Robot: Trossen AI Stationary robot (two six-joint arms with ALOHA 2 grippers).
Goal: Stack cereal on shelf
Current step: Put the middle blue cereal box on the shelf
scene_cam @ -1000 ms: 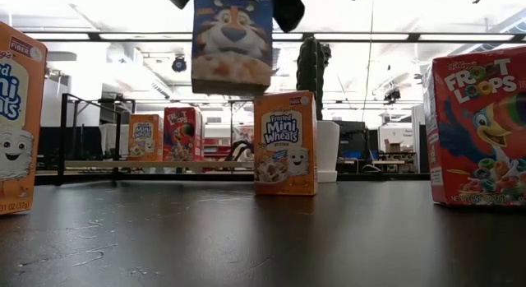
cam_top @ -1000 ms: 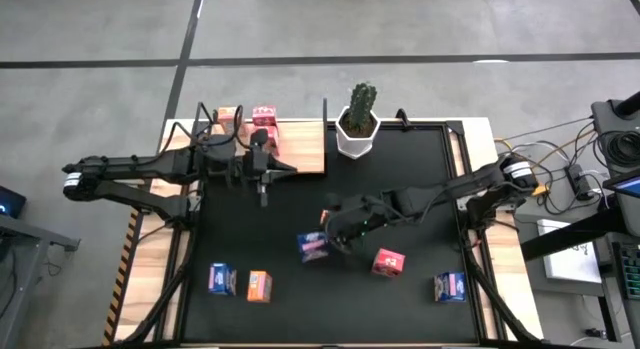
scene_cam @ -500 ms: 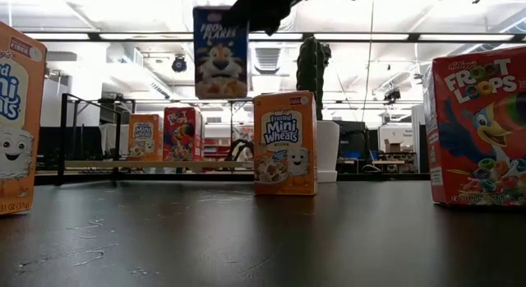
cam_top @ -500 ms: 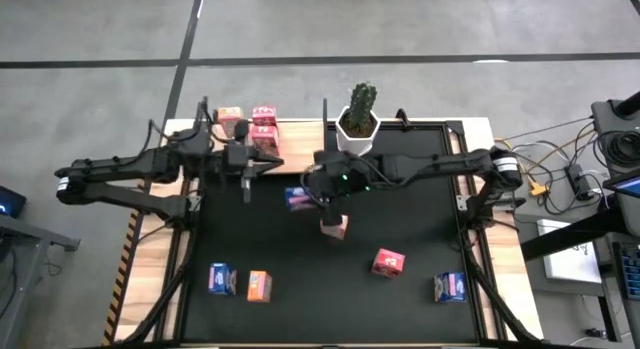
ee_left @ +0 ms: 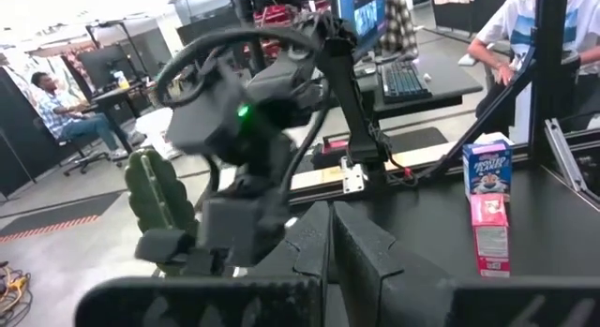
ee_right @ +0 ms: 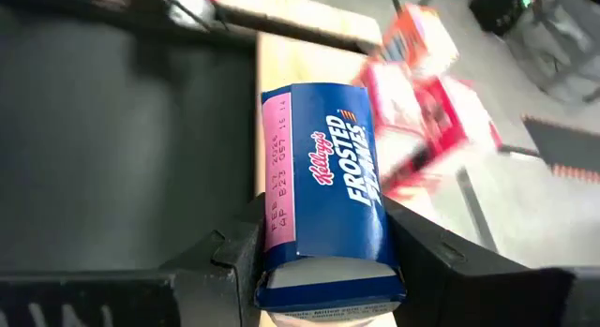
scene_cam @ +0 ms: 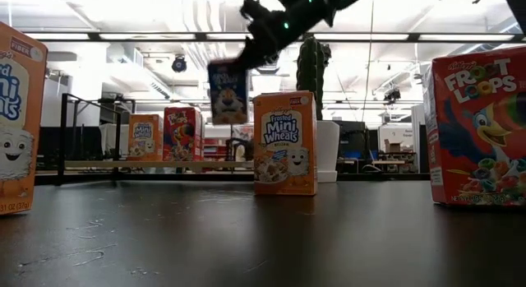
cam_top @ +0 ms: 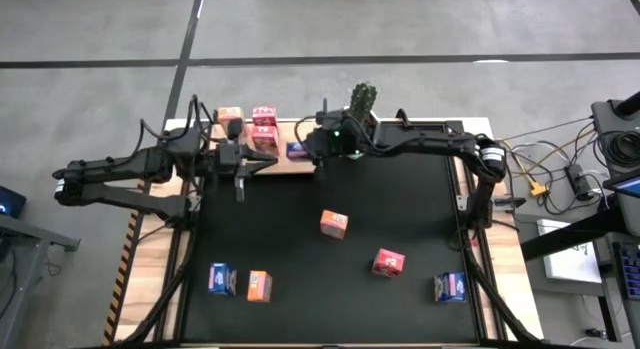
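Where once mid-table, blue cereal box (cam_top: 298,149) now over shelf (cam_top: 312,161)

We are seeing a black mat (cam_top: 400,199) holding five small boxes, and a wood shelf (cam_top: 310,161) holding three more.

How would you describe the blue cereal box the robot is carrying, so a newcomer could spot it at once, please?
Start at the wooden shelf at the table's far edge, left of the potted cactus. Just above its right part, the right gripper holds a blue cereal box between its fingers. It is the only box off the surface; the other blue boxes sit on the black mat.
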